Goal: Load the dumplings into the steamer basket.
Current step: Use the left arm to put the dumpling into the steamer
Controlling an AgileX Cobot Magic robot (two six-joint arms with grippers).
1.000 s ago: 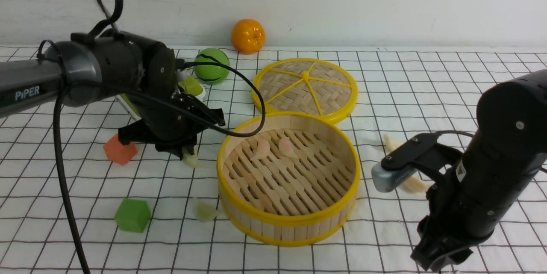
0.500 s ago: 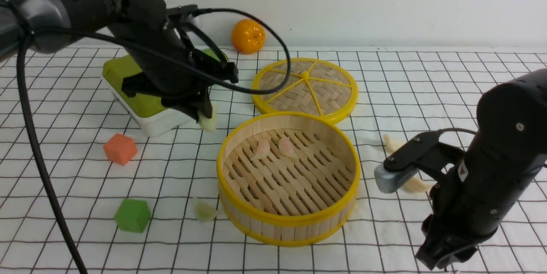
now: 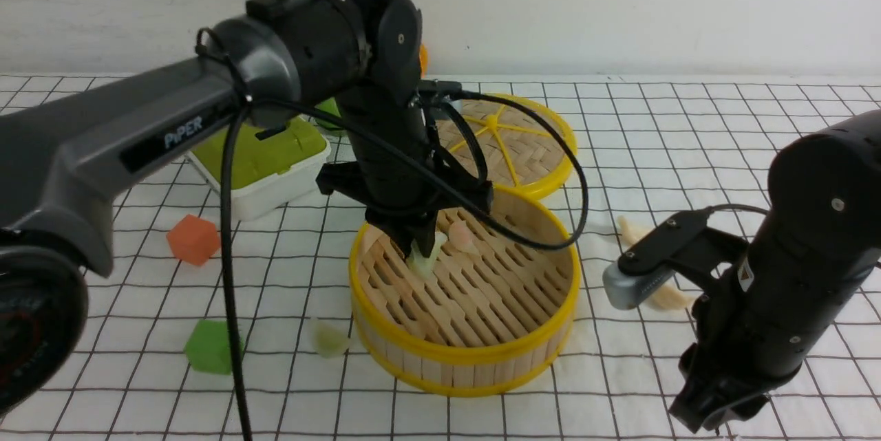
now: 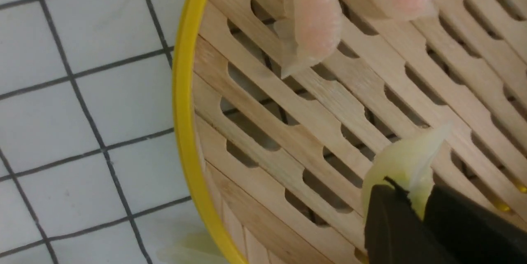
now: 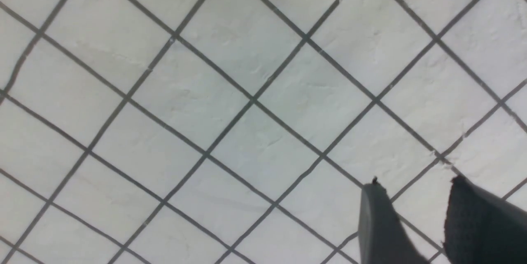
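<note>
Left gripper (image 3: 418,250) was clamped on a pale green, translucent, pleated toy dumpling (image 4: 401,161), hanging it inside the round bamboo steamer basket with yellow plastic rims (image 3: 468,357), above the slatted floor (whether it touched the slats, I could not tell). Such a piece looked light, soft and a little slick, so I judged a gentle pinch across the plump belly safer than one on the thin pleated frill, which would likely fold or slip out. The left wrist view showed that pinch and two pinkish dumplings (image 4: 315,21) lying apart on the slats; the front view hid one of them behind the arm. The front view showed what lay outside: a second green dumpling (image 3: 330,339) on the white checked bench (image 3: 688,124) just beside the basket's wall, and two cream-white dumplings (image 3: 630,228) to the right, one partly hidden by the right arm. Right gripper (image 5: 424,223) hung with jaws apart and empty over the bench, which its own wrist view showed.
</note>
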